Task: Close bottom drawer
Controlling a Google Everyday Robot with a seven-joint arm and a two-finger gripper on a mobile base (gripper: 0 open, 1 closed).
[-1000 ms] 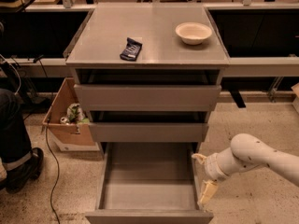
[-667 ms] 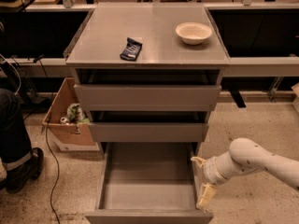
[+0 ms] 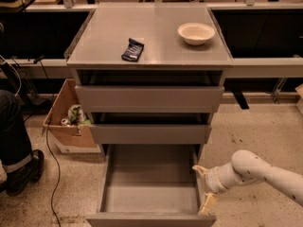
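Bottom drawer pulled far out at floor level, tool by its right wall.
The tool's two cream fingers are spread apart, open and holding nothing, just outside the drawer's right wall near the front; whether they touch it cannot be told. Above are two larger drawer fronts, and a white bowl and a dark packet lie on the surface.

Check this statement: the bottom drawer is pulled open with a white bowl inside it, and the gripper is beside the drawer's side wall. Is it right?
No. The camera view shows the white bowl on the cabinet top, not inside the bottom drawer. The drawer is pulled open, and the gripper is beside its side wall.
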